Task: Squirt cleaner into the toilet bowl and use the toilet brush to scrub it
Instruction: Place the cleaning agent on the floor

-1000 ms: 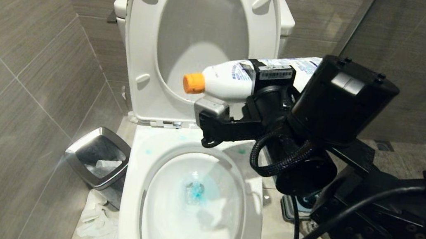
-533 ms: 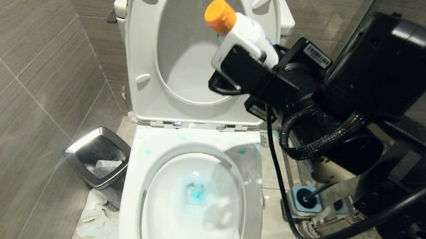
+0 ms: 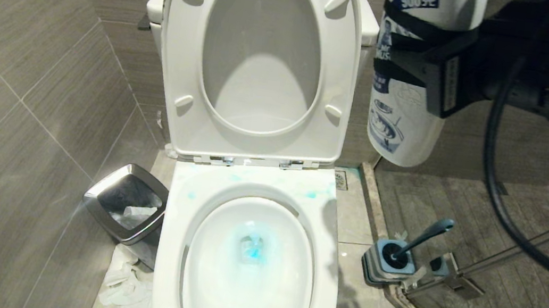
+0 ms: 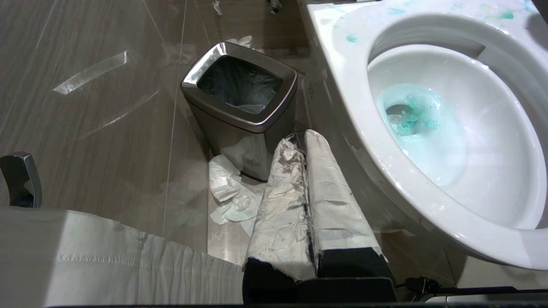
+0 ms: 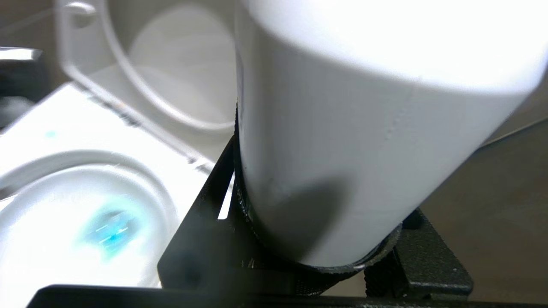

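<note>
The toilet bowl stands open with its seat and lid raised. Turquoise cleaner pools at the drain, with pale blue smears on the back rim. My right gripper is high at the upper right, shut on a white cleaner bottle that hangs upright, its cap out of view above. The toilet brush stands in its square holder on the floor right of the toilet. My left gripper is shut and empty, low beside the bowl's left side.
A square steel bin stands left of the toilet with crumpled tissue on the floor in front of it. A glass shower door and its metal rail run behind the brush holder. Tiled walls close in on the left.
The right arm swung the bottle from lying level over the bowl up and to the right until it stands upright. The brush and holder, partly hidden before, now show fully. The left arm kept still.
</note>
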Available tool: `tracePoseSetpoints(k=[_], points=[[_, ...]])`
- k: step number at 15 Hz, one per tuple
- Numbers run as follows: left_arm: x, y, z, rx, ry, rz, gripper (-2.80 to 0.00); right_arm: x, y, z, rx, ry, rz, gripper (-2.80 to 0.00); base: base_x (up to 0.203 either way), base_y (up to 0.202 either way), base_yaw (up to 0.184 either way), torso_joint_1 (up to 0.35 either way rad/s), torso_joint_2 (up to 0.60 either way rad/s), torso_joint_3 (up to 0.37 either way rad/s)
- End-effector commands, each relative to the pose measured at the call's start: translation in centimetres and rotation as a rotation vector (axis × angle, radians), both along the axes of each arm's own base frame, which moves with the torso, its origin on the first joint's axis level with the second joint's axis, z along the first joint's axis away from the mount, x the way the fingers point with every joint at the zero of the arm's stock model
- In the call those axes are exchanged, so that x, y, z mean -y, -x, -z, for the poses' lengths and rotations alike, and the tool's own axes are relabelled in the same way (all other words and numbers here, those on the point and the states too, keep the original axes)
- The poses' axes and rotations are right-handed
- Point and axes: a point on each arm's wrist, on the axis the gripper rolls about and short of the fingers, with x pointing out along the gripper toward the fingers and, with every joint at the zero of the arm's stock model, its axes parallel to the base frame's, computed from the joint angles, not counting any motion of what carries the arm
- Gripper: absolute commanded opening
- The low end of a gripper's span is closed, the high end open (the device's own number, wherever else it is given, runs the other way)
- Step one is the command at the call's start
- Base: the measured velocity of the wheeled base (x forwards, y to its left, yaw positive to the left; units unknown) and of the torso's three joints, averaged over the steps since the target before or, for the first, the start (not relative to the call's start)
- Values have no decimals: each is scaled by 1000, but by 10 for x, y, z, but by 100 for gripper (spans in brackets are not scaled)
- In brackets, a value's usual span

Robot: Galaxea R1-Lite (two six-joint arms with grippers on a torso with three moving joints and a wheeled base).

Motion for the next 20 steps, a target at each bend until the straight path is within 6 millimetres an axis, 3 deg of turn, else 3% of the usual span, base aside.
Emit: tracePoseSetpoints(k=[1, 10, 17, 20], points=[[0, 0, 0, -1, 0, 0, -280, 44, 19, -13, -85, -102, -72, -280, 0, 0, 0, 0, 0, 0], [0, 0, 0, -1, 0, 0, -280, 113, -26, -4, -176, -279, 191, -280, 0, 0, 0, 0, 0, 0], [0, 0, 0, -1, 0, 0, -280, 100, -88, 46, -70, -349, 200, -280, 0, 0, 0, 0, 0, 0], [0, 0, 0, -1, 0, 0, -280, 102, -92, 63, -93, -341, 243, -280, 0, 0, 0, 0, 0, 0]])
